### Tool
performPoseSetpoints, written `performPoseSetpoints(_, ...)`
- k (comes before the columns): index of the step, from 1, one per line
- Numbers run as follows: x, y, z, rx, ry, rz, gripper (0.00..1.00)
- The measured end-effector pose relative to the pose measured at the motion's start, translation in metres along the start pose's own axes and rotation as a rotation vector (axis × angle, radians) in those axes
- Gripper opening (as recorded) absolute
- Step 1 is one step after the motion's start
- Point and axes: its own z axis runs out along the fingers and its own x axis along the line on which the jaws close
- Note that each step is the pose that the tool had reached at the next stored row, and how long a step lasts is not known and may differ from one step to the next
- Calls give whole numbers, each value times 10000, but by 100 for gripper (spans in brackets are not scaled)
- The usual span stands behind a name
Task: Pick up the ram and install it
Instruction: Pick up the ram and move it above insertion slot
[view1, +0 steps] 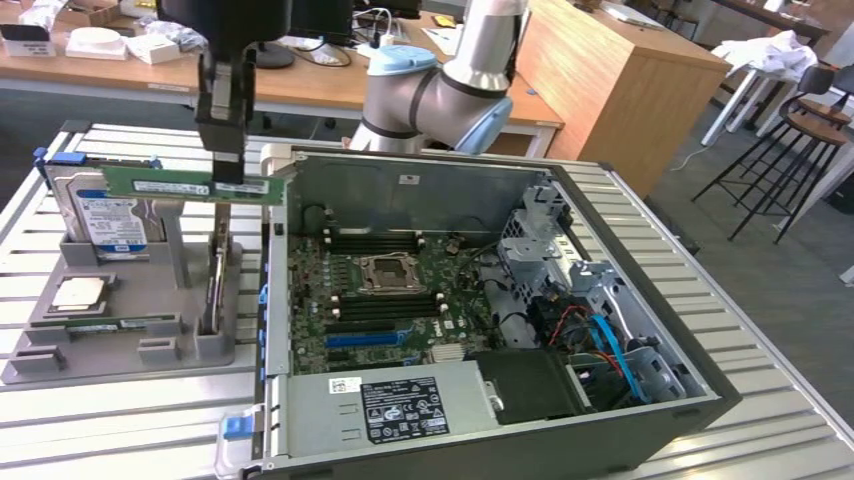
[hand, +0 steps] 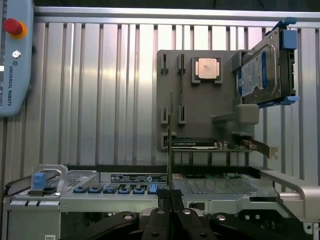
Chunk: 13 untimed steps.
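Power supply (view1: 387, 405): grey box with a black label, at the near end of the open computer case (view1: 721, 395).
Table (view1: 134, 420): slatted metal, under everything.
Fixture (view1: 120, 345): grey holder on the exterior view's left, just beside the case.
Hard drive (view1: 110, 215): upright on edge in the fixture, with blue brackets.
Processor chip (view1: 80, 293): flat on the fixture, near the hard drive.
Second green stick (view1: 118, 322): lying in the fixture, nearer the camera than the chip.
Gripper (view1: 230, 170): above the fixture, jaws clenched on the ram's upper edge, toward the end nearer the case.
Ram (view1: 160, 182): held level in the air, clear of the fixture, one end near the case wall; edge-on in the wrist view (hand: 170, 140), between the fingers (hand: 161, 197).
Motherboard (view1: 360, 300): flat in the case floor.
Memory slots (view1: 380, 243): black, beside the processor socket.
Arm (view1: 454, 90): silver and pale blue, behind the case.
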Motion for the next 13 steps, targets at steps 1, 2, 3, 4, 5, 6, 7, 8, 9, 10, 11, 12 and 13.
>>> performPoseSetpoints(1,0,-26,-1,0,0,-1,11)
performPoseSetpoints(2,0,-53,-3,0,0,-2,11)
performPoseSetpoints(3,0,-81,-5,0,0,-1,11)
performPoseSetpoints(4,0,-111,-7,-1,0,-2,11)
performPoseSetpoints(5,-1,-144,-9,-1,0,-3,11)
performPoseSetpoints(6,-1,-173,-10,-1,0,-4,11)
performPoseSetpoints(7,-1,-203,-12,-2,1,-6,11)
performPoseSetpoints(8,0,-232,-14,-2,1,-8,11)
performPoseSetpoints(9,-1,-261,-16,-2,1,-9,11)
performPoseSetpoints(10,-1,-288,-17,-2,0,-8,11)
performPoseSetpoints(11,-1,-316,-19,-2,0,-9,11)
performPoseSetpoints(12,-1,-343,-21,-3,1,-11,11)
performPoseSetpoints(13,-1,-370,-22,-3,1,-13,11)
